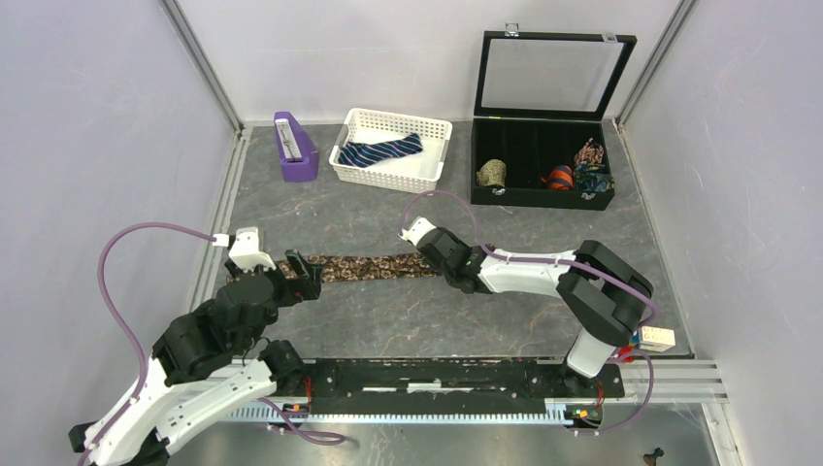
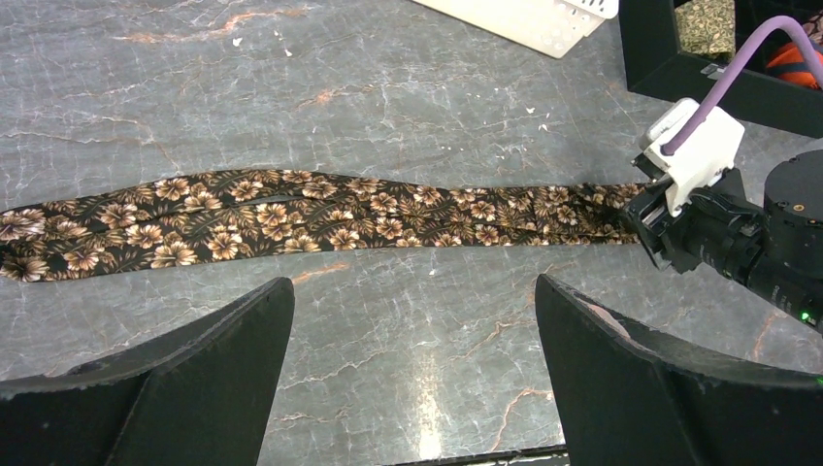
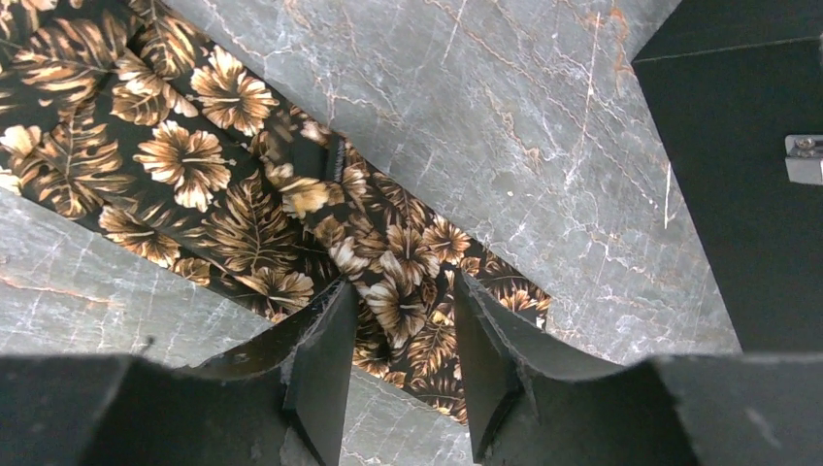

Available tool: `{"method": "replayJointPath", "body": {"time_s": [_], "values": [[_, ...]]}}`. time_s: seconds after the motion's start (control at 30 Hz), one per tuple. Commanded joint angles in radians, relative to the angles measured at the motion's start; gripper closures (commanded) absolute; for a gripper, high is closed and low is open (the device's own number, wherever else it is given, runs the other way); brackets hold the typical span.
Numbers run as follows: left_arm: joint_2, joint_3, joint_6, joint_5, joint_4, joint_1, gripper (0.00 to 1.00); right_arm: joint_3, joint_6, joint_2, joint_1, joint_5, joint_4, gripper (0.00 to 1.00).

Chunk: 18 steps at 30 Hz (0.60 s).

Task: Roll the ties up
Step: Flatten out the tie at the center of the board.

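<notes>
A brown tie [image 1: 364, 267] with a tan flower-and-leaf print lies flat and stretched across the table [image 1: 417, 320], left to right. My right gripper [image 1: 430, 260] is down on its right end. In the right wrist view the fingers [image 3: 330, 340] straddle the tie [image 3: 194, 165] with a gap between them and fabric lying in that gap [image 3: 403, 291]. My left gripper [image 1: 306, 277] hovers at the tie's left end, jaws wide open [image 2: 412, 291] over bare table, just short of the tie [image 2: 291, 218]. A navy striped tie [image 1: 383, 152] lies in the white basket [image 1: 427, 175].
A black lidded box [image 1: 543, 200] stands open at the back right with rolled ties [image 1: 558, 178] in its compartments. A purple holder [image 1: 294, 148] stands left of the basket. Walls close in on both sides.
</notes>
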Motion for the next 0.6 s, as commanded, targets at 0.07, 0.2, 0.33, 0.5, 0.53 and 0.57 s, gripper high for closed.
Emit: {"method": "replayJointPath", "body": {"time_s": [0.07,0.2,0.33,0.5,0.53,0.57], "values": [[0.004,0.019,-0.004,-0.002,0.006,0.009,0.00,-0.041,0.006,-0.052,-0.002,0.088,0.076,0.72],[0.003,0.019,-0.007,0.000,0.006,0.010,0.00,-0.078,0.028,-0.064,-0.011,0.077,0.113,0.80],[0.004,0.018,-0.006,-0.001,0.006,0.011,0.00,-0.104,0.054,-0.073,-0.021,0.082,0.121,0.91],[0.007,0.019,-0.006,0.001,0.006,0.012,0.00,-0.238,0.158,-0.159,-0.064,0.075,0.279,0.97],[0.008,0.019,-0.006,0.000,0.006,0.013,0.00,-0.278,0.191,-0.185,-0.082,0.061,0.326,0.97],[0.008,0.019,-0.006,0.001,0.006,0.013,0.00,-0.325,0.217,-0.204,-0.094,0.038,0.381,0.97]]}}
